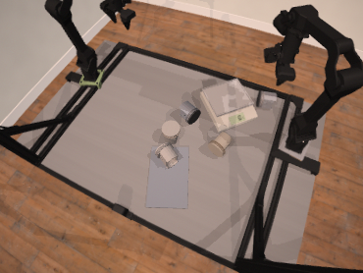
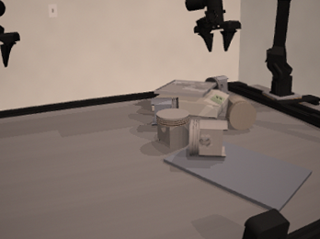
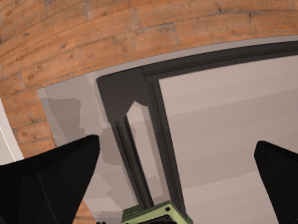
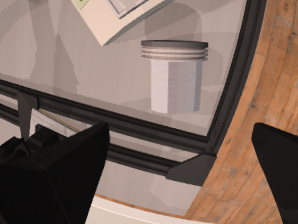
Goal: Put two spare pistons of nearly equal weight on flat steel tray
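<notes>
The steel tray lies flat. A light piston lies on its side at one end of it. Another piston stands crown up close beside that end; whether they touch is unclear. A dark-crowned piston lies between it and the scale. A tan piston lies near the scale's front. A grey piston lies right of the scale, in the bench's back right corner. My right gripper is open, empty and high above that corner. My left gripper is open and empty, high up.
The scale has an empty pan and a lit green display. Black frame rails border the bench. A black block sits at the front rail.
</notes>
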Robot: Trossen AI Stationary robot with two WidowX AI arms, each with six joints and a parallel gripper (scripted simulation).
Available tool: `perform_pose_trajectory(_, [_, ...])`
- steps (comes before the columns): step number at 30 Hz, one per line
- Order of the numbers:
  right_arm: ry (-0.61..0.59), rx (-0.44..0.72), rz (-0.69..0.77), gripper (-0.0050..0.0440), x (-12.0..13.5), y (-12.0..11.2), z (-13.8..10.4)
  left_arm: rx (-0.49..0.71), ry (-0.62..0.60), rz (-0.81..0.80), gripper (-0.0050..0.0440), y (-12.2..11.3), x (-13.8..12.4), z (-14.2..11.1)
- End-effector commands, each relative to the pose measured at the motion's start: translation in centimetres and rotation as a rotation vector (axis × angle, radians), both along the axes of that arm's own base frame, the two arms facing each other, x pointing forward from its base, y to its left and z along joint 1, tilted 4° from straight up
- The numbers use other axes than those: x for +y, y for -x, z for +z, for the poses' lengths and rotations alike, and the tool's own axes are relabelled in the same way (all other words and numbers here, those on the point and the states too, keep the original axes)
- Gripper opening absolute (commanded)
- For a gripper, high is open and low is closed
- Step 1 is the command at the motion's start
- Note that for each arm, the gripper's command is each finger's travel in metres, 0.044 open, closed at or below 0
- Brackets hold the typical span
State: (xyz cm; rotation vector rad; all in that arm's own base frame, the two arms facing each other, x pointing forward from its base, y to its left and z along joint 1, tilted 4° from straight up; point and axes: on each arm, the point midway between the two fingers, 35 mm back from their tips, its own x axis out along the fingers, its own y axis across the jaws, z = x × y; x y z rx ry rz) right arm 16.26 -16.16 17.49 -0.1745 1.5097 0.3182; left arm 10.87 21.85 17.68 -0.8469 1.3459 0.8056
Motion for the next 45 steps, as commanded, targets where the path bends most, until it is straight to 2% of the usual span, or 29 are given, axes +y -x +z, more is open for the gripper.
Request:
perform_pose_trajectory(1, [-0.014,0.005,0.011,0.0378,0.1,-0.1,-0.9,-0.001,0.001,-0.001,0.044,0.0,0.0,0.0])
perform_pose_trajectory(45, [-0.023,0.007,0.003,0.0378,0.1,-0.4,-7.2,-0.001,0.001,-0.001,0.044,0.0,0.0,0.0])
